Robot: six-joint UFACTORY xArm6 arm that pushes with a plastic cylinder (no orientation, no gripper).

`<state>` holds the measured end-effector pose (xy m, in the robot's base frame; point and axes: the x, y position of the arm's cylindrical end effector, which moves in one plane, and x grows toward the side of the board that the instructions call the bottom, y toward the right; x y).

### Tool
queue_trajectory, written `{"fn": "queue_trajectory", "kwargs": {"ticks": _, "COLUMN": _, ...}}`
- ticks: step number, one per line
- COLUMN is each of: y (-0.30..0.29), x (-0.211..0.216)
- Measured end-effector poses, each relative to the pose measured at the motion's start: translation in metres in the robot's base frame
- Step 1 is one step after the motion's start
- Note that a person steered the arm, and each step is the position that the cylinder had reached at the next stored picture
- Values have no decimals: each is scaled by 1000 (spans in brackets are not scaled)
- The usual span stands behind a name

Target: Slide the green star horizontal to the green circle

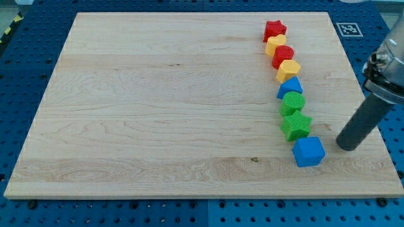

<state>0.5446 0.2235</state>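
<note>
The green star lies on the wooden board at the view's right, in a curved line of blocks. The green circle touches it just above. My tip rests on the board to the right of the green star and a little lower, with a gap between them. The rod slants up to the view's right.
The same line holds, from the top: a red star, a yellow heart, a red block, a yellow block, a blue triangle-like block. A blue cube lies below the green star. The board's right edge is close to my tip.
</note>
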Motion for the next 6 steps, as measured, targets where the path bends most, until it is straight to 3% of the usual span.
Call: {"fn": "queue_trajectory", "kwargs": {"ticks": 6, "y": -125, "x": -39}}
